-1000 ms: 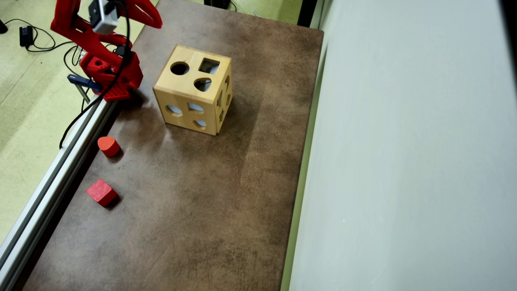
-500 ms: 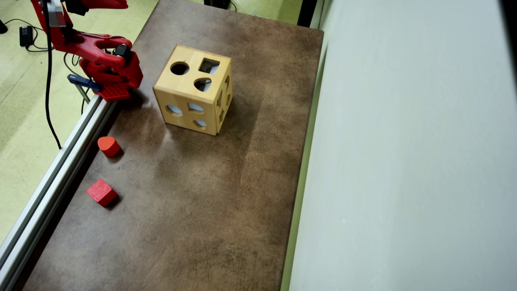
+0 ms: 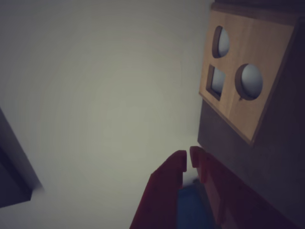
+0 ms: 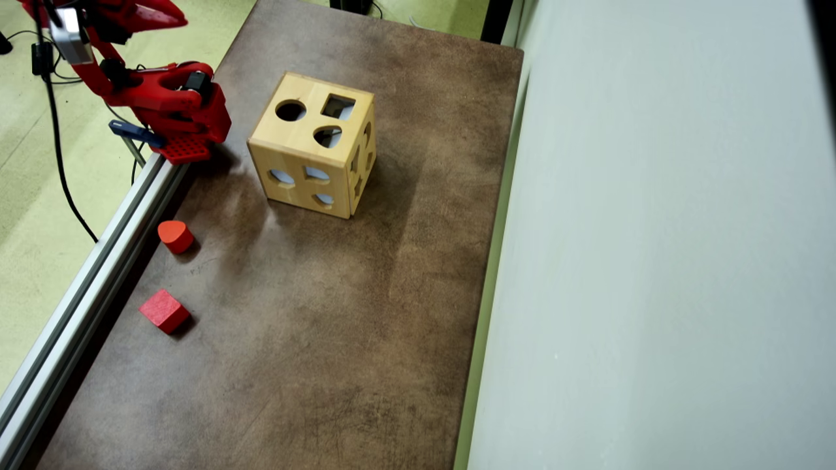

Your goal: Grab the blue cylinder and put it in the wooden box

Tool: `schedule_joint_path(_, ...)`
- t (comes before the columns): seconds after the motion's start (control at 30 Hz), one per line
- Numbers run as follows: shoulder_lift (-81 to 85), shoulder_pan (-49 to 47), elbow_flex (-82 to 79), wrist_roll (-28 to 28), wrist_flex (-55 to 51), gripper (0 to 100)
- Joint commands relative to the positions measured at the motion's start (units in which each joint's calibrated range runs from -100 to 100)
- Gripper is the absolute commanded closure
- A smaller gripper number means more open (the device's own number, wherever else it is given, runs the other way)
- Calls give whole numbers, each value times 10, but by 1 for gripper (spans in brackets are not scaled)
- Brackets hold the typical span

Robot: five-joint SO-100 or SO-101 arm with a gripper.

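Claw (image 3: 188,161) in the wrist view: red fingers nearly closed, tips just a sliver apart, and a blue shape sits between them lower down, which looks like something beyond the fingers, not held in the grip, though it's blurred. In the overhead view the claw (image 4: 171,12) is raised at the top left corner, off the table (image 4: 313,339) edge, well left of the wooden box (image 4: 312,145). The box stands upright on the brown table, top face showing a round hole, a square hole and a rounded one. Closest to the camera, well below-left of the box, is a red cube (image 4: 164,311); a red rounded block (image 4: 175,235) lies between it and the arm's base, both near the metal rail (image 4: 78,294).
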State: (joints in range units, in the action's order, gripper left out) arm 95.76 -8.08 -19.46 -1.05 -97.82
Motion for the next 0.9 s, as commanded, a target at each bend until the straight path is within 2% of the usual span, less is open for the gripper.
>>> schedule_joint_path(0.0,1,3,-8,1,-5,98)
schedule_joint_path(0.27,1,4,-8,17,-5,98)
schedule_joint_path(0.87,1,3,-12,14,-4,98)
